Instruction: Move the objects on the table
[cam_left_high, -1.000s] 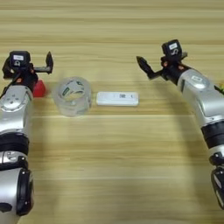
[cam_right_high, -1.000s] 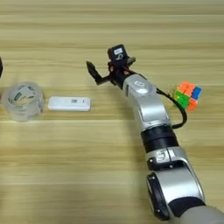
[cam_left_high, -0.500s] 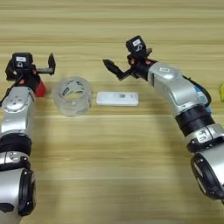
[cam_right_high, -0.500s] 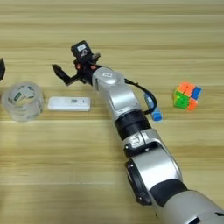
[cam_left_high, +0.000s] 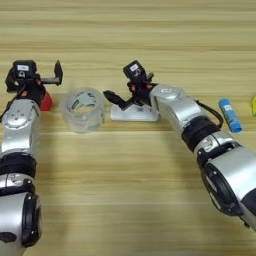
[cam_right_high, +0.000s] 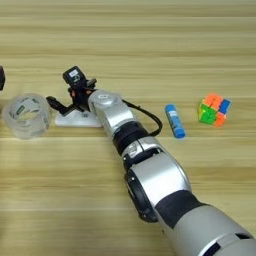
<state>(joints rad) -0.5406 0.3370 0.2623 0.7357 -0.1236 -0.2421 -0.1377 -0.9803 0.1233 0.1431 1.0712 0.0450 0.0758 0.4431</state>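
A flat white bar (cam_left_high: 135, 114) lies at the middle of the table (cam_left_high: 130, 200). My right gripper (cam_left_high: 125, 95) hovers open right over the bar's left half, one black finger (cam_left_high: 112, 97) reaching left toward the clear tape roll (cam_left_high: 82, 109). The roll stands just left of the bar. At the far left, my left gripper (cam_left_high: 37, 80) is parked open, with a small red cube (cam_left_high: 46, 102) on the table right beside its wrist. A blue tube (cam_right_high: 175, 121) lies to the right, behind my right forearm.
A multicoloured puzzle cube (cam_right_high: 214, 109) sits at the far right, beyond the blue tube. My right arm stretches diagonally from the lower right corner across the table's middle. The left arm runs down the left edge.
My right gripper has swung a long way left, from the right side of the table to above the white bar. The left arm and the objects have stayed put.
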